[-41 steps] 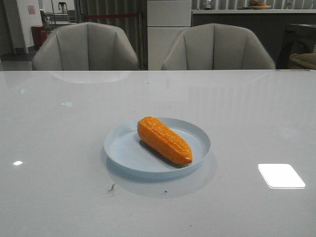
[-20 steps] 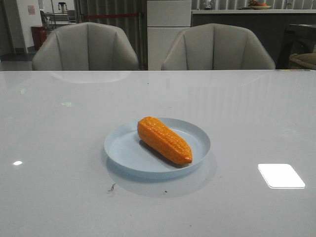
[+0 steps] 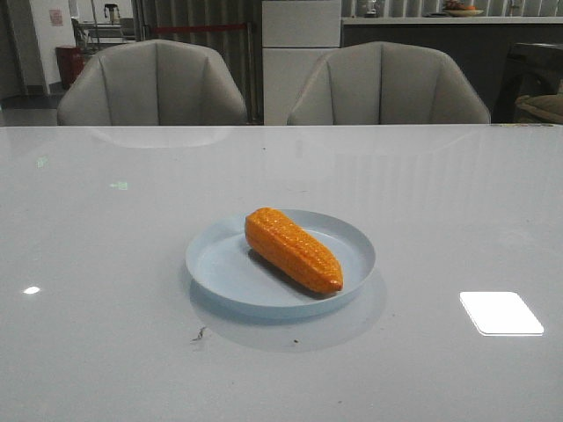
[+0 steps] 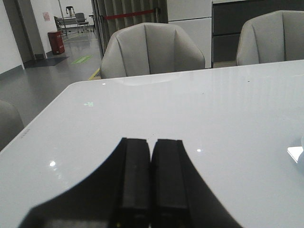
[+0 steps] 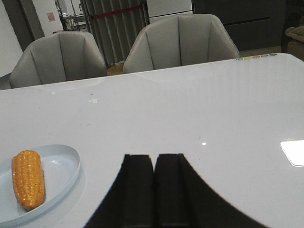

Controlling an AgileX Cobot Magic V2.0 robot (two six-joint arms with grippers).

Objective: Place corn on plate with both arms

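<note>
The orange corn (image 3: 293, 249) lies diagonally on the pale blue plate (image 3: 215, 264) at the middle of the table, blunt end to the back left. It also shows in the right wrist view (image 5: 27, 185) on the plate (image 5: 64, 166). My left gripper (image 4: 150, 142) is shut and empty over bare table, away from the plate; only a sliver of the plate's rim (image 4: 301, 159) shows in its view. My right gripper (image 5: 154, 157) is shut and empty, to the right of the plate. Neither gripper shows in the front view.
Two grey chairs (image 3: 154, 83) (image 3: 387, 85) stand behind the table's far edge. A bright light reflection (image 3: 500, 312) lies on the glossy table at the right. A small dark speck (image 3: 200, 333) lies in front of the plate.
</note>
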